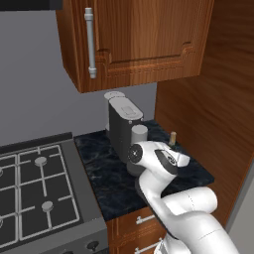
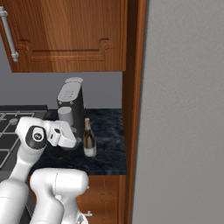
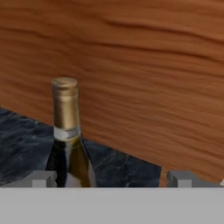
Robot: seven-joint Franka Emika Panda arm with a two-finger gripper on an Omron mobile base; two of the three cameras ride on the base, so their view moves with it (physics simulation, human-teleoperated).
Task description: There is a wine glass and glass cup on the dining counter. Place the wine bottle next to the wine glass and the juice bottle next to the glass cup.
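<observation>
Since the wine bottle (image 2: 89, 140) stands upright on the small black countertop (image 2: 109, 153) beside the stove (image 1: 34, 193), tucked near the wooden side wall (image 1: 208, 99), I come at it from the side and not from above, where the wall cabinet (image 1: 139, 39) hangs low. My gripper (image 3: 109, 180) is spread wide and holds nothing. In the hand view its two tips rise at the bottom, and the bottle's gold-topped neck sits just by the left tip, off centre in the gap, so I judge I need to shift sideways before closing. In the right base view my wrist is level with the bottle's lower half, just beside it, apart from it as far as I can tell. A dark coffee machine (image 1: 123, 129) stands right behind my hand, so there is little room to swing. In the left base view just the bottle top (image 1: 172, 137) pokes out behind my wrist. Step in hand, by my guess: lining up the grasp on the wine bottle, nothing carried yet.
</observation>
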